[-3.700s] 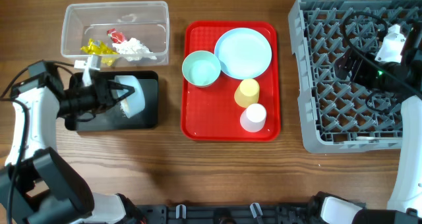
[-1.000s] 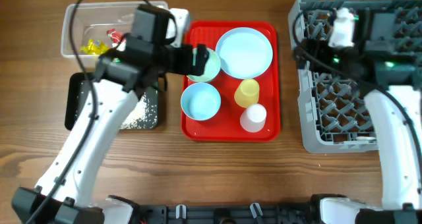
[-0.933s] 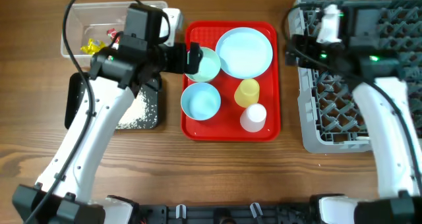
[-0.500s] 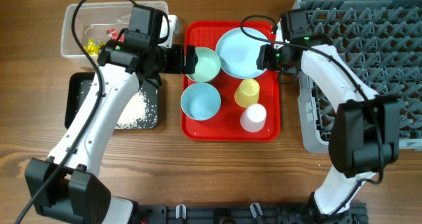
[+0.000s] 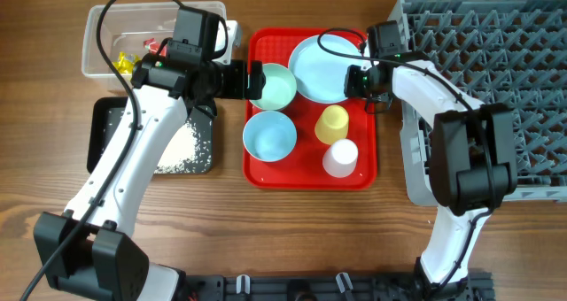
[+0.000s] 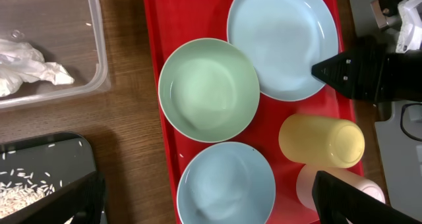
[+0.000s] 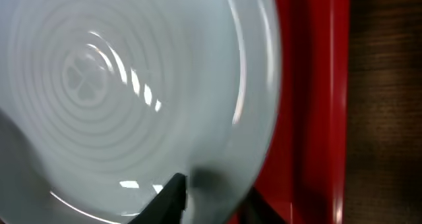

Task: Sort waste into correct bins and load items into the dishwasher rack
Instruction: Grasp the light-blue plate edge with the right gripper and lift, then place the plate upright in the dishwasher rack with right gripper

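Plate (image 5: 324, 68) at your red tray's (image 5: 263, 173) 1 o'clock corner, your right gripper (image 5: 354, 78) at its 3 o'clock rim, grip unreadable, your left gripper (image 5: 254, 81) spread wide at the mint bowl's (image 5: 276, 88) 9 o'clock edge, dishwasher rack (image 5: 496, 88) at 3 o'clock.

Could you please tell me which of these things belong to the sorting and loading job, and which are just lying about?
Part of the job: plate, mint bowl, blue bowl, yellow cup, pink cup, grey rack, clear tub, black tray, rice, wrappers, tissue.

Just lying about: red tray, which only carries the dishes; wooden table.
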You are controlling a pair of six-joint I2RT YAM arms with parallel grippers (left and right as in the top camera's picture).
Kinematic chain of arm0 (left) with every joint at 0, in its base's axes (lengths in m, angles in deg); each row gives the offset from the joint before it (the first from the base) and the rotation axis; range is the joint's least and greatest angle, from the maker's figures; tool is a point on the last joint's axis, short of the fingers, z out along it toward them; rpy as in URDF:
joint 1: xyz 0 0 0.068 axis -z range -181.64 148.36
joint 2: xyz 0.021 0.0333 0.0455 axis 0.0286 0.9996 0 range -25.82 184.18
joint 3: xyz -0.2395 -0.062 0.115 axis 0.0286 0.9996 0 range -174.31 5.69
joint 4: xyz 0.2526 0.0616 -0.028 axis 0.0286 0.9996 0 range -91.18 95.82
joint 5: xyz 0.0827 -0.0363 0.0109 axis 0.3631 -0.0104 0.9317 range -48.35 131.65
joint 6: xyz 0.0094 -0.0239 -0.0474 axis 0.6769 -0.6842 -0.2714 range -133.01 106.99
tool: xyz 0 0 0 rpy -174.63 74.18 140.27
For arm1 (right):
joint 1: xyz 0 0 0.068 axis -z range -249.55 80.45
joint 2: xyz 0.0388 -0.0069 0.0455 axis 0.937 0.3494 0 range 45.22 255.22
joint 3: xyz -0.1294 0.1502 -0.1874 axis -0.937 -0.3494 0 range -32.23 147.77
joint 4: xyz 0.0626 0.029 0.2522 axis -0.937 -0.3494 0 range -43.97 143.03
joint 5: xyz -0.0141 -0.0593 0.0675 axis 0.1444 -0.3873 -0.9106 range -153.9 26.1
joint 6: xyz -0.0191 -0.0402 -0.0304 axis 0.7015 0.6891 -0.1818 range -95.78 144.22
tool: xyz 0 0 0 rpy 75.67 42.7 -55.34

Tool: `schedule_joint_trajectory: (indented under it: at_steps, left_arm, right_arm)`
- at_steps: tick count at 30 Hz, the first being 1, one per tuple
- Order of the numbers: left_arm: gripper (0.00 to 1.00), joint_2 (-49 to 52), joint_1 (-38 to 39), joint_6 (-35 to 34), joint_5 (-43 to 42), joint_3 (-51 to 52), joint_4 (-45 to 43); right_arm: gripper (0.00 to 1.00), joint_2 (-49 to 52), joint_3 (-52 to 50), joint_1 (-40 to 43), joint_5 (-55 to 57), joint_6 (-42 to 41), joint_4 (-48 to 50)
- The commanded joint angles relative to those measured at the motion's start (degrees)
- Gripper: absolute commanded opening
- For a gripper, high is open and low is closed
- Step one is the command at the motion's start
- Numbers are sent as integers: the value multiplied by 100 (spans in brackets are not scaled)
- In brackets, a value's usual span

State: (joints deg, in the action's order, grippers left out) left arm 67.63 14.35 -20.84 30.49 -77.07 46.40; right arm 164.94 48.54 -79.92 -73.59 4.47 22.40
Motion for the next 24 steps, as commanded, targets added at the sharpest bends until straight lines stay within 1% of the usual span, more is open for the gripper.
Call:
schedule_joint_trajectory:
  at_steps: [1, 2, 3, 4, 6, 9, 10, 13, 16, 18, 20, 22, 23, 24]
  left_arm:
    - [100, 0, -72, -9, 529, 44, -24]
    - [100, -26, -146, -85, 678, 13, -24]
    - [100, -57, -245, -232, 868, -4, -24]
    - [100, -114, -442, -470, 1274, -9, -24]
    - [100, -162, -739, -817, 1696, -9, -31]
    - [100, -164, -1419, -938, 1718, -9, -114]
    - [100, -164, -1628, -935, 1718, -9, -114]
    - [100, -162, -1908, -935, 1718, -7, -109]
    - [100, -162, -1937, -935, 1718, -7, -109]
    - [100, -162, -1937, -935, 1718, -7, -109]
    - [100, -162, -1937, -935, 1718, -7, -109]
    - [100, -162, -1937, -935, 1718, -7, -109]
    - [100, -162, -1937, -935, 1718, -7, -109]
    - [100, -162, -1937, -935, 1718, -7, -107]
  right_arm:
    - [12, 168, 22, -17, 92, 0, 92]
    - [4, 168, 22, -11, 94, 4, 107]
    - [4, 155, 24, -9, 111, 9, 114]
    - [4, 144, 63, -7, 114, 15, 116]
    - [4, 105, 190, -7, 116, 24, 7]
    - [4, -107, 586, -4, 356, 11, -234]
    - [4, -238, 743, -4, 595, 22, -297]
    - [4, -693, 1198, 79, 1255, 120, -522]
    - [4, -1456, 1899, 426, 1814, 560, -898]
    - [4, -2063, 2133, 728, 2479, 1172, -876]
    - [4, -2533, 2138, 1001, 3552, 2575, -472]
    - [4, -2581, 2138, 1200, 4651, 3908, 155]
    - [4, -2542, 2131, 1305, 4699, 4590, 361]
    - [4, -2498, 2118, 1377, 4699, 4924, 433]
